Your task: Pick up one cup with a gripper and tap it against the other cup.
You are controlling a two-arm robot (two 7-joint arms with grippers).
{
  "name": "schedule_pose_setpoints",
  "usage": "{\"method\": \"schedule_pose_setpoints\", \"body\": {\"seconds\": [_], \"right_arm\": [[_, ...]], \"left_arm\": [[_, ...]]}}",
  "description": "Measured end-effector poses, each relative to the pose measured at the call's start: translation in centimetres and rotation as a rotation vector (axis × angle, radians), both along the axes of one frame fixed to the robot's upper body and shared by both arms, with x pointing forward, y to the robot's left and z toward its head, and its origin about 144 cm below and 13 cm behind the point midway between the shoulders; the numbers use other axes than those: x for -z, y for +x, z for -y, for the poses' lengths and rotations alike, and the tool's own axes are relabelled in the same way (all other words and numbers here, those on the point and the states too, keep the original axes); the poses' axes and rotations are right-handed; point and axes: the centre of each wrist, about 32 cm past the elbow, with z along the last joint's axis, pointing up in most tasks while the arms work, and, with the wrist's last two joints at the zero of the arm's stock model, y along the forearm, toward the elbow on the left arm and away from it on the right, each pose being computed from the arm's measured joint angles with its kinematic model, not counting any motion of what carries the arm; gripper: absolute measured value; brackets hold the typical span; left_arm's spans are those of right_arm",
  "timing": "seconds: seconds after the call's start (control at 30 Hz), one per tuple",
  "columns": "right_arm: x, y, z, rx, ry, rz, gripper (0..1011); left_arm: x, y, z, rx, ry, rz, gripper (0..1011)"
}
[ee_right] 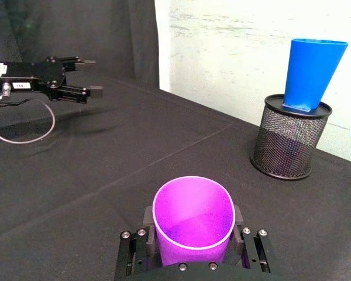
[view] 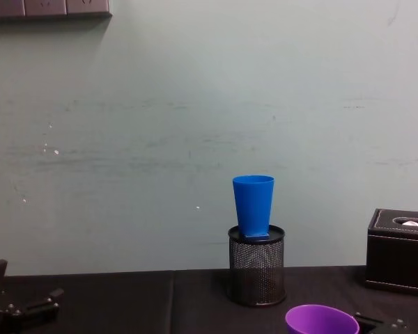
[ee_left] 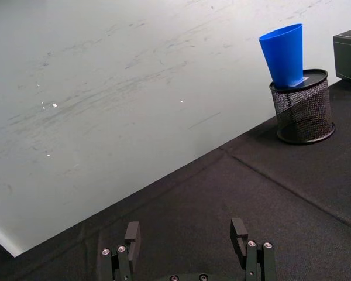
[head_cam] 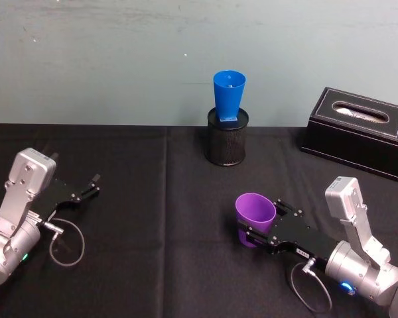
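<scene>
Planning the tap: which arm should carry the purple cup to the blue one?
Right. The right gripper clasps the purple cup, with the blue cup ahead; the left gripper sits open, far off.

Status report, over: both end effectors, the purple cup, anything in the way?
Right end effector shut on purple cup. Left end effector open, idle at left. Blue cup atop mesh pen holder; nothing between cups.

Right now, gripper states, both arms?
Left gripper: open, empty.
Right gripper: closed on the purple cup.
</scene>
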Motion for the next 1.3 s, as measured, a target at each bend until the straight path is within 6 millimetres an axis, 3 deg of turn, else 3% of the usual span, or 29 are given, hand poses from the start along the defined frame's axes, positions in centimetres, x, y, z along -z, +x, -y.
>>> {"method": "schedule_pose_setpoints", "body": {"seconds": [0.8,1.3], "right_arm": [[-0.1,0.1,0.0,-0.001,-0.003,0.003,729],[-2.7,-0.3,-0.6,-0.011,0.017,-0.015,729]], "left_arm": [[0.0,0.0,0.0,0.000,0.000,0.000,1011],[0.0,0.0,0.0,0.000,0.000,0.000,1011]]}}
